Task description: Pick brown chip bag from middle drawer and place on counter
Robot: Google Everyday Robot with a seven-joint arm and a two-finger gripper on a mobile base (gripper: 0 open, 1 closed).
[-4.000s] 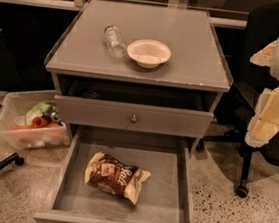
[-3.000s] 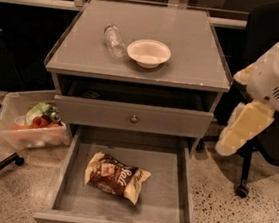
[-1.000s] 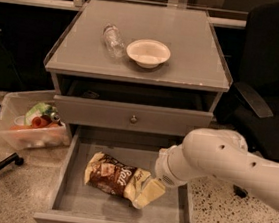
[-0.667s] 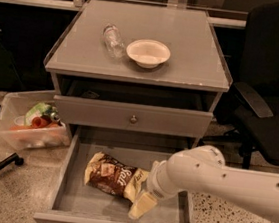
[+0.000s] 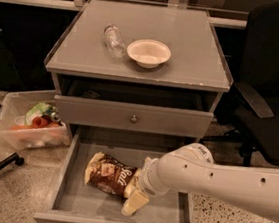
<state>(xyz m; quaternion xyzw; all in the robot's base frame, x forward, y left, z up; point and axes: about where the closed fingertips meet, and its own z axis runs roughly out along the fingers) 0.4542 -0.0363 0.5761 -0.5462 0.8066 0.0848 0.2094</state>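
The brown chip bag point(image 5: 108, 174) lies flat on the grey floor of the open middle drawer point(image 5: 86, 202), left of centre. My gripper point(image 5: 136, 195) hangs from the white arm point(image 5: 222, 182) that reaches in from the right. It is down inside the drawer at the bag's right end, touching or just over its edge. The bag's right end is partly hidden behind it. The counter point(image 5: 187, 43) is the grey top slab of the cabinet, above the drawers.
A white bowl point(image 5: 148, 52) and a clear bottle point(image 5: 114, 39) lying on its side rest on the counter. A closed drawer front with a round knob point(image 5: 134, 118) sits above the open drawer. A plastic bin point(image 5: 32, 124) stands on the floor at left, an office chair point(image 5: 269, 98) at right.
The arm swung in from the right of the cabinet and came down into the drawer. Over the last second the gripper shifted slightly lower and left at the bag's right end. The bag has not moved.
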